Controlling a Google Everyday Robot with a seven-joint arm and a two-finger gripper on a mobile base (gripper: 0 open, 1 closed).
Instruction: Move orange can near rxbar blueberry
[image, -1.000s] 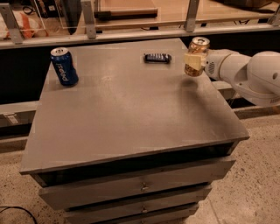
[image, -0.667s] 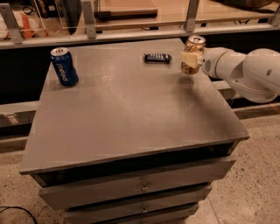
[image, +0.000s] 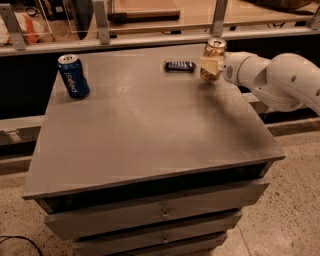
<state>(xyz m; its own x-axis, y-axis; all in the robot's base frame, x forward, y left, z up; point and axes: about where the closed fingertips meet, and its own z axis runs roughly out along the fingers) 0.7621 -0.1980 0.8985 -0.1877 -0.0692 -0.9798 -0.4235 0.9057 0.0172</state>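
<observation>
The orange can (image: 214, 54) stands upright near the far right of the grey tabletop (image: 150, 120), pale orange-tan with a silver top. My gripper (image: 212, 64) comes in from the right on a white arm and is shut on the can around its middle. The rxbar blueberry (image: 180, 66), a small dark flat bar, lies on the table a short way to the left of the can, near the far edge. Can and bar are apart.
A blue Pepsi can (image: 73, 75) stands upright at the far left of the table. The table is a drawer cabinet with drawer fronts (image: 160, 215) below. A railing (image: 150, 35) runs behind the far edge. My white arm (image: 280, 80) overhangs the right edge.
My gripper has moved the orange can a little to the left, closer to the dark bar. The bar and the Pepsi can have not moved.
</observation>
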